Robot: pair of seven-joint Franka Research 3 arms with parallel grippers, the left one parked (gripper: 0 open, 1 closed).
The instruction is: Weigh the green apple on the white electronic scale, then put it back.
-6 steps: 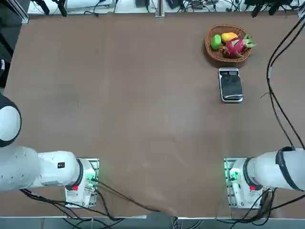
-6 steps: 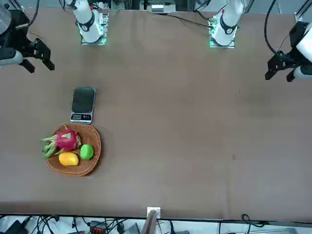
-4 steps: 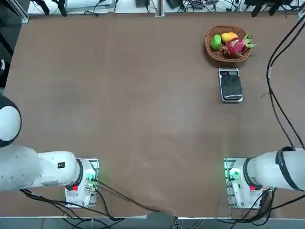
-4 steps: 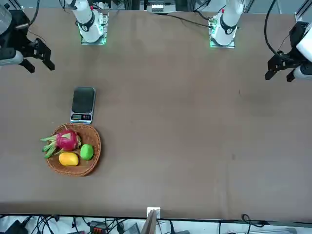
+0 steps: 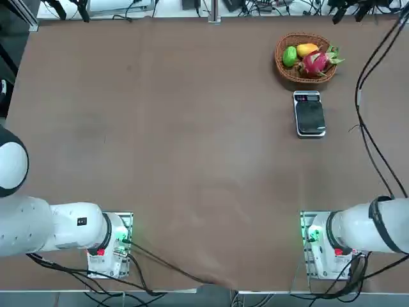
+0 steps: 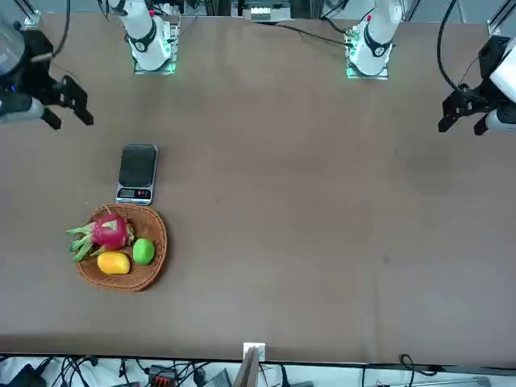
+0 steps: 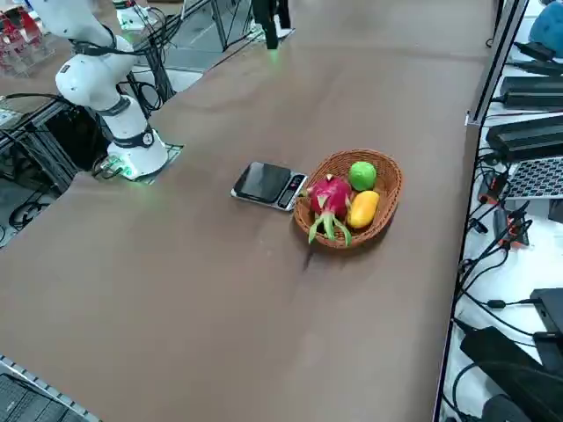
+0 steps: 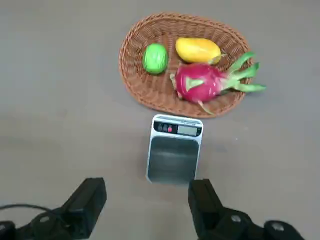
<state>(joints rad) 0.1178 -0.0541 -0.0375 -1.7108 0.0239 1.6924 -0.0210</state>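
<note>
Right gripper: our right gripper (image 6: 68, 103) hangs high above the desk (image 5: 192, 141), on the robot's side of the white electronic scale (image 5: 310, 114). Its jaws stand wide apart and hold nothing; the wrist view shows the two fingers (image 8: 87, 202) spread with bare desk between them.

Change: against the front view of a moment ago, the gripper has shifted a little and its wrist looks turned. It seems the approach has only begun.

Green apple: the green apple (image 5: 289, 55) lies in the woven basket (image 5: 283, 68), at the side toward the desk's middle, touching or just beside the orange-yellow fruit (image 5: 307, 49). The pink dragon fruit (image 5: 315, 62) lies close by in the same basket.

Scale: it sits flat on the desk just beside the basket, its display strip (image 8: 177, 129) toward the basket, and its top is bare.

Progress: we judge nothing of the task is done yet; the apple is untouched.

Next need: we think the gripper must travel over the scale to the basket and come down on the apple without pushing the other fruits.
</note>
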